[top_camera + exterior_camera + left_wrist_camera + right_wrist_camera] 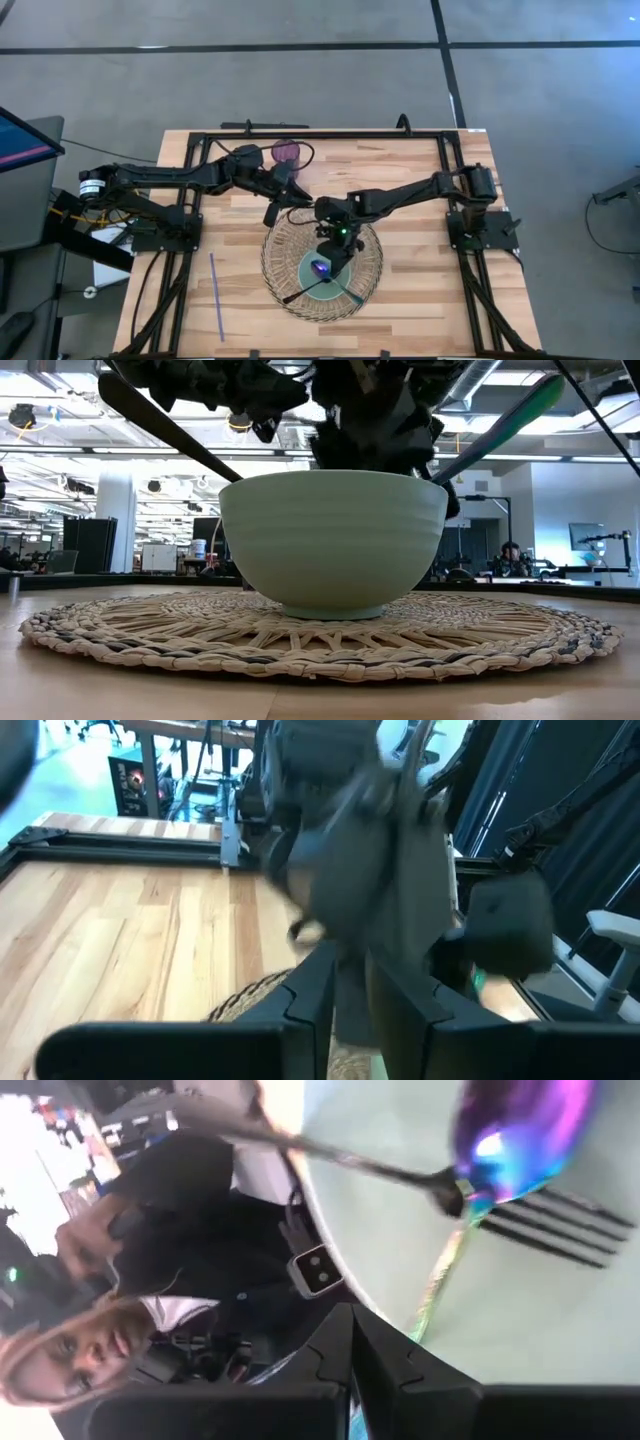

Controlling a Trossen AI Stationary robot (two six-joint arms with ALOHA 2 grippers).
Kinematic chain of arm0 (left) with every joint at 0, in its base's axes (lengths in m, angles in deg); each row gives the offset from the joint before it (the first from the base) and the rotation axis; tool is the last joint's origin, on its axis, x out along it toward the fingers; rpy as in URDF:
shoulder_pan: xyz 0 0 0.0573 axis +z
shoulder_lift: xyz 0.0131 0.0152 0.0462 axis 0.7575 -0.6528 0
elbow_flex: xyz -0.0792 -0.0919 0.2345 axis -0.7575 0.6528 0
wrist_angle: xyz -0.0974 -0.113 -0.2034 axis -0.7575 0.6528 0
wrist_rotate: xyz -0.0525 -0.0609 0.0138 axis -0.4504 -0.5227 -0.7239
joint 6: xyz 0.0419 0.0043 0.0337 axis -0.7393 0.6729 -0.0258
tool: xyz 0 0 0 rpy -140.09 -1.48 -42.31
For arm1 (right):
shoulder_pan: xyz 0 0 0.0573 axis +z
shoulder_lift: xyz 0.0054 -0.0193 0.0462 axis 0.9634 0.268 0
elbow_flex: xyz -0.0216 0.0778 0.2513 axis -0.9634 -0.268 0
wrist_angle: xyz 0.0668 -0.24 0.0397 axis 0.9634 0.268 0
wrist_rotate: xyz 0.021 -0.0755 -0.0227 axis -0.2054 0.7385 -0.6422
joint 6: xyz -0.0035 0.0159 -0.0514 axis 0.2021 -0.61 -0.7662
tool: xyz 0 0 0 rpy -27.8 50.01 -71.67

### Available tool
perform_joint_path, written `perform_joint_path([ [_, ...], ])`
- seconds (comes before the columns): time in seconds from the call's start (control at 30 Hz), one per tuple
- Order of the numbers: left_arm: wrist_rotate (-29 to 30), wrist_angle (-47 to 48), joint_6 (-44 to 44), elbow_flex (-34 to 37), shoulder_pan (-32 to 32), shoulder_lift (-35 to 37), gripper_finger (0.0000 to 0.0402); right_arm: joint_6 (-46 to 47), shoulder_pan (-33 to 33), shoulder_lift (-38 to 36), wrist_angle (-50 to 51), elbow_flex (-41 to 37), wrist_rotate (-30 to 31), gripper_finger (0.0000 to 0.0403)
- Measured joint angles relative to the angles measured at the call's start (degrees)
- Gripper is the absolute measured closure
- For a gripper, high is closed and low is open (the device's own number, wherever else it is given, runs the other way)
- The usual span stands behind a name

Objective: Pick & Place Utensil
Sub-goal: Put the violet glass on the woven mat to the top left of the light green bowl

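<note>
A pale green bowl (345, 272) (335, 540) stands on a round woven mat (285, 260) (200, 630). A dark-handled utensil (298, 295) (170, 425) and a green-handled spoon (352, 293) (500, 425) lean on the bowl's rim. My right gripper (335, 255) (352, 1342) hangs over the bowl, shut on nothing. My left gripper (274, 210) (352, 1005) hovers at the mat's far-left edge, open by a narrow gap, with nothing in it. My right gripper does not hold the iridescent spoon, whose handle (432, 1285) runs past behind one fingertip (400, 1355). The fingers come from above, slanting down into the bowl. The spoon's head (520, 1125) lies low inside the bowl.
A purple cup (287, 152) stands near the table's far edge, behind my left arm. A thin purple stick (216, 297) lies on the table's near-left part. Black frame rails (320, 134) border the table. Bare wood (420, 290) shows to the right of the mat.
</note>
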Motion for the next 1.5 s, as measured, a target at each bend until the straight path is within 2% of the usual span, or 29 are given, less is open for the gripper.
perform_joint_path([
  [0.2, -0.2, 0.5, 0.0, 0.1, 0.0, -0.1, 0.0339, -7.5, -0.2, -6.0, 1.8, 0.1, 7.3, 0.0402],
  [0.3, -0.2, 0.5, 0.0, 0.1, 0.0, -0.1, 0.0339, -15.0, -0.1, -10.3, 4.5, 0.1, 13.2, 0.0402],
  [0.43, -0.1, 0.4, 0.0, 0.1, 0.0, -0.1, 0.0339, -27.7, 0.9, -15.5, 10.9, 0.1, 24.6, 0.0400],
  [0.57, -0.1, 0.4, 0.0, 0.1, 1.2, -0.1, 0.0339, -35.6, 1.7, -20.2, 16.2, 0.1, 37.4, 0.0399],
  [0.63, 0.0, 0.5, 0.2, 0.1, 2.6, 0.0, 0.0339, -39.3, 2.5, -22.6, 17.1, -0.2, 44.0, 0.0399],
  [0.7, 0.0, 0.8, 0.4, 0.1, 4.1, 0.0, 0.0339, -42.9, 2.7, -25.0, 16.1, -1.7, 47.6, 0.0399],
  [0.87, 0.0, 1.2, 0.7, 0.1, 8.7, 0.0, 0.0339, -47.6, 2.2, -30.8, 7.7, -9.6, 47.8, 0.0398],
  [1.03, 0.0, 1.2, 2.5, 0.1, 12.7, 0.0, 0.0339, -47.1, 0.1, -35.6, 1.1, -20.0, 48.0, 0.0399],
  [1.23, 1.2, 1.2, -1.0, 0.1, 17.1, 0.0, 0.0339, -50.0, -2.4, -38.9, -15.9, -31.7, 48.0, 0.0400],
  [1.33, 3.9, 1.6, -1.1, 0.1, 19.3, 0.0, 0.0339, -50.3, -4.3, -39.1, -21.0, -34.2, 48.0, 0.0400],
  [1.5, 4.5, 2.2, -1.3, 0.0, 21.5, -0.1, 0.0329, -50.9, -6.9, -37.7, -25.9, -34.4, 47.8, 0.0400],
])
